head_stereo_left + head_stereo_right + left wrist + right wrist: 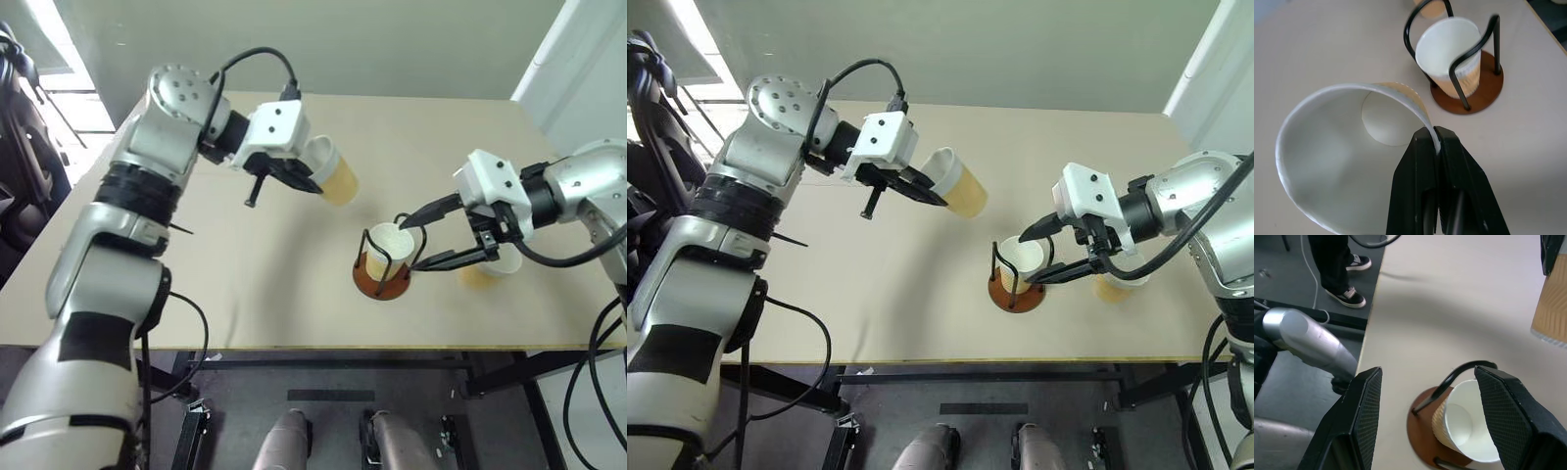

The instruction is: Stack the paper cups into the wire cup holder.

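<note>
Left gripper pinches the rim of a cup tilted in the air above mid-table, right gripper gapes empty beside the holder with one cup inside near the front edge, third cup just right of it.

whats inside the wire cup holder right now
One paper cup stands upright inside the wire cup holder, open end up, and its white inside looks empty. The holder's brown base under the cup is covered, so only the outer ring of the disc shows.
</note>
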You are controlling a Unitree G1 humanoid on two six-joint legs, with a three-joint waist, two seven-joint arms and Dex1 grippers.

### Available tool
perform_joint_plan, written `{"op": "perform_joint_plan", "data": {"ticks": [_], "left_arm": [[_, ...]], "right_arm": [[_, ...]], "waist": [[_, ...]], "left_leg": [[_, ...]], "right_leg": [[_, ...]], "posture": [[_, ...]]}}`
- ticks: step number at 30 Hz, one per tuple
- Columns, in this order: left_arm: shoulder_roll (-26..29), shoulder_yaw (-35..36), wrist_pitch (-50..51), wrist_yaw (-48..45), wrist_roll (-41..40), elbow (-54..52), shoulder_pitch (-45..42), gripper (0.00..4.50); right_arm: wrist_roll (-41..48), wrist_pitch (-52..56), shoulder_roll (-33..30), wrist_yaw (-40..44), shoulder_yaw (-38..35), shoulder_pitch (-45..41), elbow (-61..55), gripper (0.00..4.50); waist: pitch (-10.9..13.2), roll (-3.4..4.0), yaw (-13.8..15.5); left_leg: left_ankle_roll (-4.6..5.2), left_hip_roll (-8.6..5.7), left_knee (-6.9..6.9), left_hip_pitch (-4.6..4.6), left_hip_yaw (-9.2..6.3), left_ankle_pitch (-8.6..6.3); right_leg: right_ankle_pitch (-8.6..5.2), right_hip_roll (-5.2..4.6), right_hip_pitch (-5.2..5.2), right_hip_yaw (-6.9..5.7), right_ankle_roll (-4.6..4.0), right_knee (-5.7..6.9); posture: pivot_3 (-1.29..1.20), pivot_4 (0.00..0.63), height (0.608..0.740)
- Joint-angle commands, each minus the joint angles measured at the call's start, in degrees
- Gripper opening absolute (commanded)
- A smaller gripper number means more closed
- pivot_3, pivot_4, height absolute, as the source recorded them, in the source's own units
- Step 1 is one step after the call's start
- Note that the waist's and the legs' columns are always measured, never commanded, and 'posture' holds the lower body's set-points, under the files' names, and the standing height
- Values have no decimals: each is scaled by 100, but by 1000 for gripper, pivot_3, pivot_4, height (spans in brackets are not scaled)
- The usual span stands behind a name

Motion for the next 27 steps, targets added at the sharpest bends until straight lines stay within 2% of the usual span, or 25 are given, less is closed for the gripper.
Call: {"op": "perform_joint_plan", "data": {"ticks": [1,6,13,21,27], "left_arm": [[-146,26,-153,-181,-137,91,-317,24],[-433,39,-226,-181,-234,147,-457,24],[-790,-335,-245,-181,-517,-58,-465,24],[-654,-1011,-209,-181,-958,-362,-464,24],[-584,-1258,-354,-181,-1030,-358,-455,24]], "right_arm": [[-179,-202,-232,73,-236,-332,241,3028],[-275,-306,-445,204,-315,-630,668,3028],[68,266,-607,286,-579,-898,519,3028],[142,462,-697,180,-713,-883,393,3028],[246,606,-697,82,-774,-820,248,3028]], "waist": [[0,0,5],[0,0,19],[0,1,21],[1,1,41],[1,1,47]], "left_leg": [[1,0,2,-3,0,0],[10,-3,3,-8,4,-1],[13,1,1,-15,12,-2],[16,0,11,-24,17,-4],[18,0,26,-24,18,-2]], "right_leg": [[3,0,0,1,4,-3],[7,-2,2,3,11,-17],[12,-1,2,5,19,-35],[24,-1,2,8,40,-48],[28,-1,4,9,46,-41]], "posture": [[0,150,740],[0,150,740],[0,150,740],[0,150,740],[0,150,740]]}}
